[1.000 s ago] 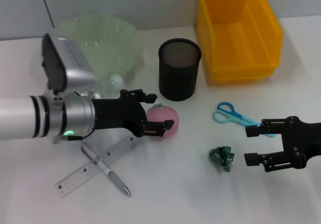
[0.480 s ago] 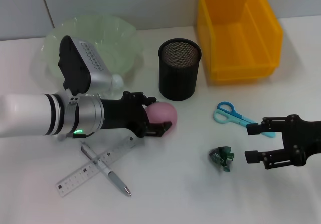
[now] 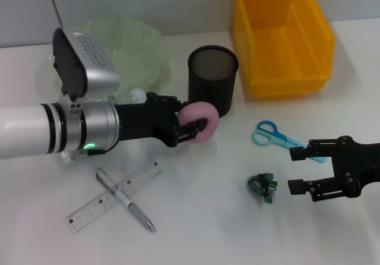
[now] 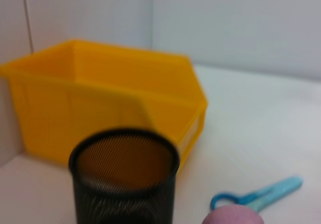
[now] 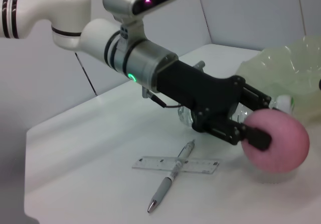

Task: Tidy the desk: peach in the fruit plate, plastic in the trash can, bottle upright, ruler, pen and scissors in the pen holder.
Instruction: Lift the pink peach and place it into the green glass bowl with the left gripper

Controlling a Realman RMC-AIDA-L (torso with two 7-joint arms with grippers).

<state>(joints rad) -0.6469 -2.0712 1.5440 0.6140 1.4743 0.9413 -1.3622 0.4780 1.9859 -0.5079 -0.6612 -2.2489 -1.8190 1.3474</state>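
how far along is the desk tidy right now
Nothing is put away yet. In hand: the left gripper holds the peach lifted beside the pen holder. Left: scissors, ruler and pen, plastic scrap near the open right gripper.

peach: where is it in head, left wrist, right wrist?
Head: peach near centre, held by the left gripper, in front of the pen holder.
Left wrist: pink top at the bottom edge, beside the pen holder.
Right wrist: at right, in the gripper.
Shared landmark: the peach itself; the pen holder in two views.
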